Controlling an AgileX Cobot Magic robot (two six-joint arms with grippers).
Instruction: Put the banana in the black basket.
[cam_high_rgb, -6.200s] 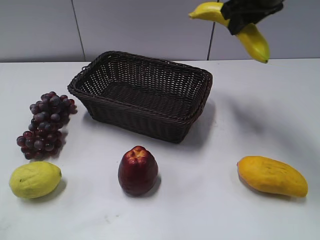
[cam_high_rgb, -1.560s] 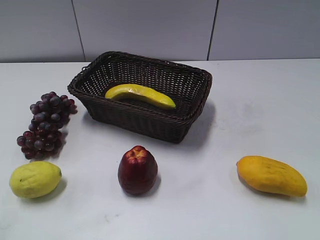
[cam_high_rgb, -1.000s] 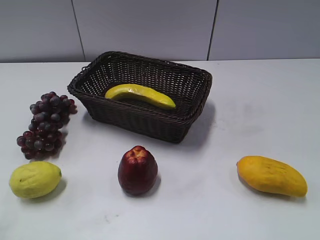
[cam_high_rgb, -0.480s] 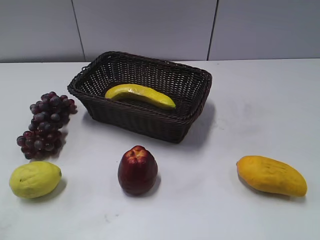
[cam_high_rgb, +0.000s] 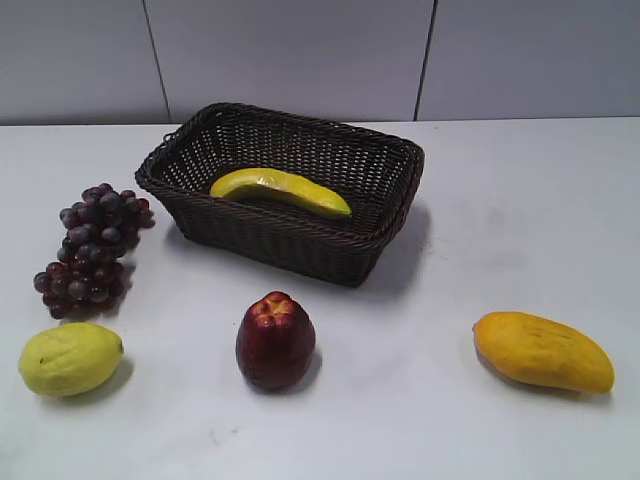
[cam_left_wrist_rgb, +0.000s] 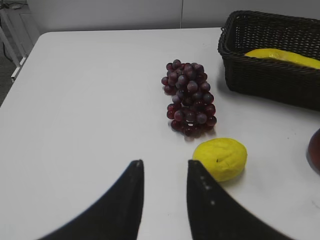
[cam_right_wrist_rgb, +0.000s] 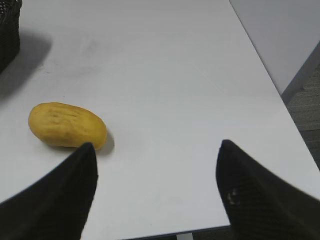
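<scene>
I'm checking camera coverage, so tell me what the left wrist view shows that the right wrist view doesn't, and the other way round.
Only the left wrist view shows the grapes, the lemon, the banana lying inside the black basket, and the left gripper, slightly open. Only the right wrist view shows the mango, the table's right edge, and the right gripper, wide open. Both share the white table and some of the basket.

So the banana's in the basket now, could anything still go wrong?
Little, I think. The banana lies inside the black basket, with no arm over it. The left gripper is held up clear of the lemon, and the right gripper, open, is held up clear of the mango; a careless move might nudge either.
</scene>
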